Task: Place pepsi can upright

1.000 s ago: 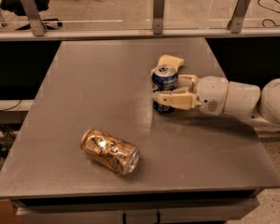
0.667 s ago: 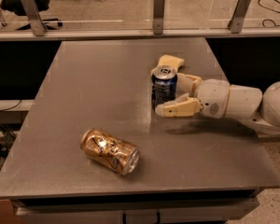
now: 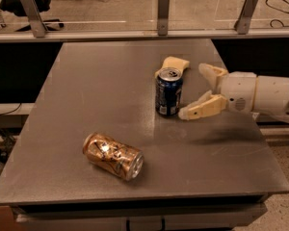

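On the grey metal table (image 3: 101,81), right of centre, the small dark blue aluminium pepsi can (image 3: 168,93) with silver top stood upright on its base, free of any hold. The white-and-tan two-finger hand (image 3: 191,91) sat just to the can's right, low over the table. Its fingers were spread wide and empty: the near one pointed at the can's foot without clearly touching it, and the far one was apart from the can. A pale tan blocky object (image 3: 173,64) lay right behind the can; I could not tell what it was. A larger dented gold-brown can (image 3: 113,155) lay on its side toward the front left, well apart from the blue can. By my read, the placing was essentially done and this was the release/retreat step. The next move called for drawing the hand straight back to the right and up, keeping the near finger off the can so it would not get tipped. Compared with a second ago, the hand had been wrapped around the can with fingers on both sides. By now it had opened and backed off to the right. The can kept its spot and stayed upright; the gold-brown can and the tan object had not moved.
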Robot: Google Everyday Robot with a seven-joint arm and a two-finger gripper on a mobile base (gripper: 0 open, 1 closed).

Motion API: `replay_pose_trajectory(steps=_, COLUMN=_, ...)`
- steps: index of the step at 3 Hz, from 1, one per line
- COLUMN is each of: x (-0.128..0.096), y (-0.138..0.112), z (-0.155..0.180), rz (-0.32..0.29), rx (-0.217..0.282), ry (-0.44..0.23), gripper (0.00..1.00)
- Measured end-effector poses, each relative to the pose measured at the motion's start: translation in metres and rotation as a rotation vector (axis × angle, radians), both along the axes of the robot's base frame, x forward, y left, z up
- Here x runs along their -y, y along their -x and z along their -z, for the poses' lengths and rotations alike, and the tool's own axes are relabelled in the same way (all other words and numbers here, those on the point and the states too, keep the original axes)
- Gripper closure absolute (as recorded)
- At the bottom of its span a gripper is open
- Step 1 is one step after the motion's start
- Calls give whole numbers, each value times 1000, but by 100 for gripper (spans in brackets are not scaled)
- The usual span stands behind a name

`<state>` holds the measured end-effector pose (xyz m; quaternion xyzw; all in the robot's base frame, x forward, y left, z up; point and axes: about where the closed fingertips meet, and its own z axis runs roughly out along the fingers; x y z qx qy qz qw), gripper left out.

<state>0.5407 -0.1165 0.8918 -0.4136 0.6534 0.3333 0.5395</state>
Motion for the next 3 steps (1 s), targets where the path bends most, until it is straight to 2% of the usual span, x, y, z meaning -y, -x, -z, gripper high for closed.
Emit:
replay_pose_trajectory(steps=1, x=51, y=-12, z=-28, rz=50, rx=42, ry=105, gripper=0)
replay_pose_trajectory(steps=2, x=71, y=-19, z=-48, rz=85, rx=75, ry=102, gripper=0)
replay_pose_trajectory(steps=3, x=69, y=-19, z=-47, rz=81, rx=73, ry=102, gripper=0)
